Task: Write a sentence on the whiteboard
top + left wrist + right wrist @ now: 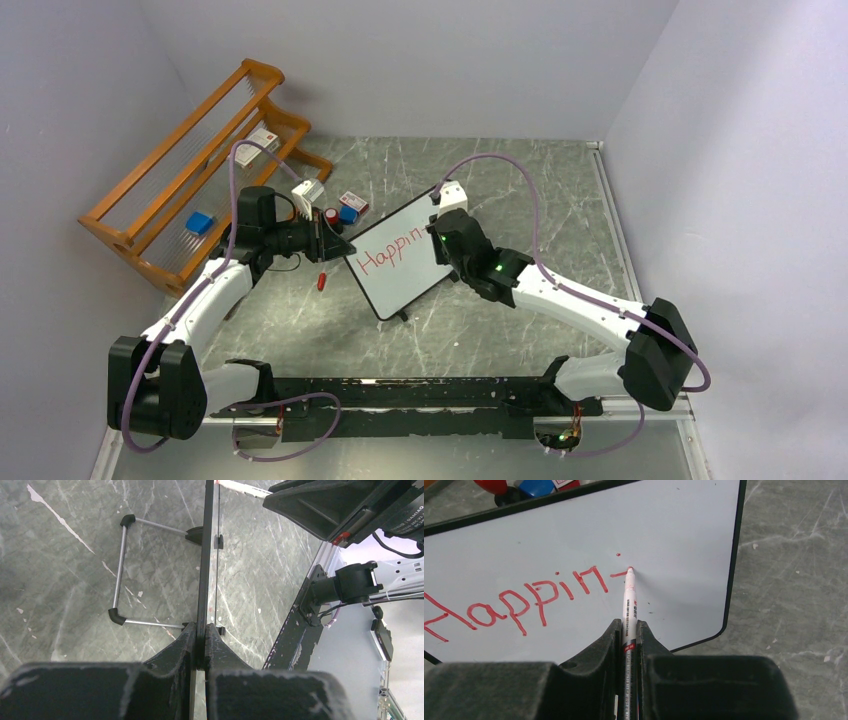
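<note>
The whiteboard (pixel 415 280) stands tilted at the table's middle, black-framed, with red lettering (pixel 392 254) reading "Happin" and a short new stroke. My left gripper (pixel 337 248) is shut on the board's left edge; the left wrist view shows the board edge-on (pixel 204 555) between its fingers (pixel 175 650), with the wire stand (pixel 119 572) behind. My right gripper (pixel 440 243) is shut on a white marker (pixel 629 605), whose red tip touches the board face (pixel 684 540) at the end of the lettering (pixel 514 602).
A wooden rack (pixel 190 175) stands at the back left with a blue block (pixel 200 222) in it. Small red, blue and white items (pixel 338 210) lie behind the board. A red cap (pixel 321 281) lies on the table left of the board. Walls close both sides.
</note>
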